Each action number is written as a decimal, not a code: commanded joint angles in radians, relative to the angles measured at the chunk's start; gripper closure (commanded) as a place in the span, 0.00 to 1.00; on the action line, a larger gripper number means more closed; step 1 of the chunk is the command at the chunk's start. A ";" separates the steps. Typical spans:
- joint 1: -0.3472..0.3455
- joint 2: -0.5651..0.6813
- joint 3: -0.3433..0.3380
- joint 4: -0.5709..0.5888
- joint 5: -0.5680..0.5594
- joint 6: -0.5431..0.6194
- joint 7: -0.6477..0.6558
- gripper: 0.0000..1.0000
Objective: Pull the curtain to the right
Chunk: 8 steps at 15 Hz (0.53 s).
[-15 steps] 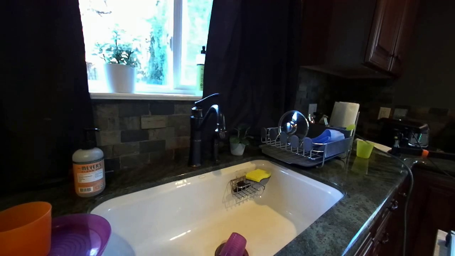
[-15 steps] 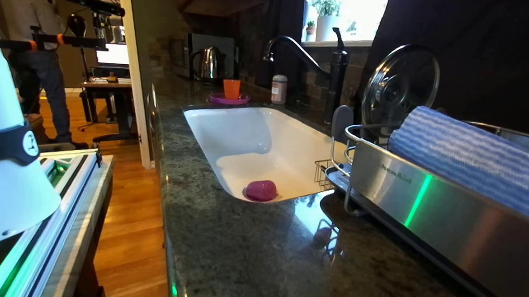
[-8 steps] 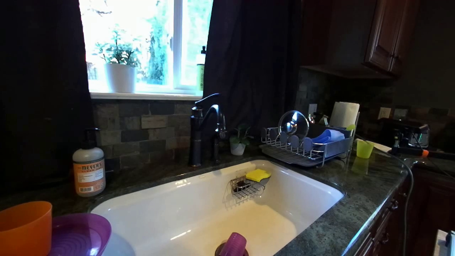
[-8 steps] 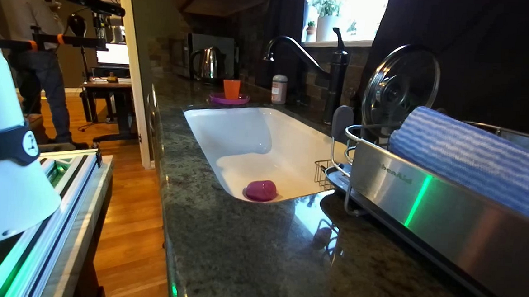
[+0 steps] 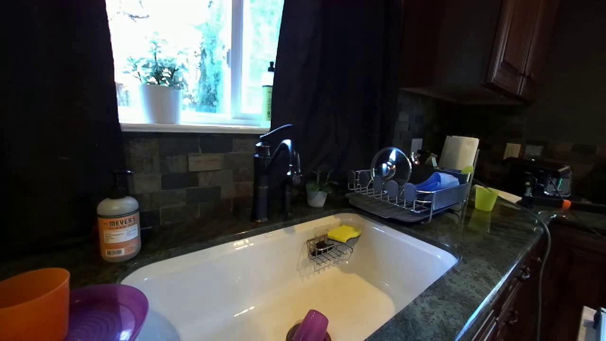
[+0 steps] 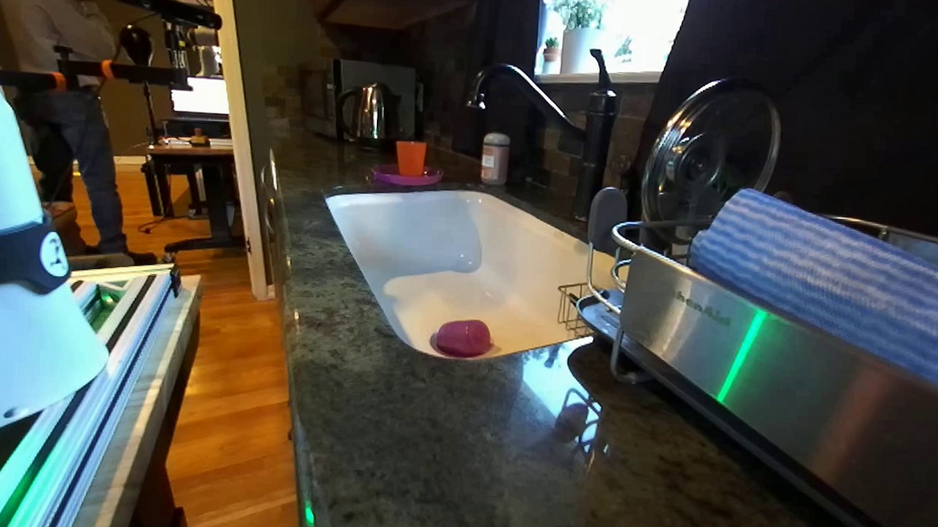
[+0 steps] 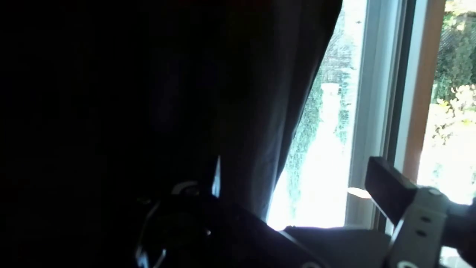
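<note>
Wrist view: my jaws stand wide apart, one side before the bright window (image 7: 375, 93), the other nearly lost in darkness.
Curtain (image 5: 331, 71): dark navy, hangs right of the window in an exterior view, behind the faucet (image 5: 262, 187); my contact with it unclear.
Sink (image 5: 227, 279): purple cup (image 5: 312, 326) tipped inside, yellow sponge (image 5: 343, 233) on the wire basket (image 5: 326, 258).

Two curtains (image 5: 338, 71) I count, and one window (image 5: 234, 57)! One faucet (image 5: 261, 187), one sink (image 5: 222, 267), and cups (image 5: 486, 198), I make it three! Potted plants (image 5: 161, 99), three across both exterior views; bottles (image 5: 119, 232), at least two. One plate (image 5: 106, 310), one sponge (image 5: 343, 233), one dish rack (image 6: 675, 322), one pot lid (image 5: 391, 165). I spot one kettle (image 6: 372, 112) and one person (image 6: 79, 126) in an exterior view, and one gripper (image 7: 295, 178), my own, in the wrist view!
</note>
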<state>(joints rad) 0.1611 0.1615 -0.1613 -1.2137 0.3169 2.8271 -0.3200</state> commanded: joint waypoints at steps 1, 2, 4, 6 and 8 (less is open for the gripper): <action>-0.007 0.111 -0.013 0.136 -0.011 0.080 0.019 0.00; -0.001 0.133 -0.032 0.152 -0.037 0.099 0.045 0.00; 0.005 0.170 -0.062 0.188 -0.063 0.112 0.074 0.00; 0.005 0.205 -0.082 0.224 -0.070 0.096 0.097 0.00; 0.008 0.235 -0.101 0.254 -0.072 0.085 0.125 0.00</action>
<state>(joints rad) 0.1622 0.3290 -0.2269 -1.0449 0.2692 2.9237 -0.2585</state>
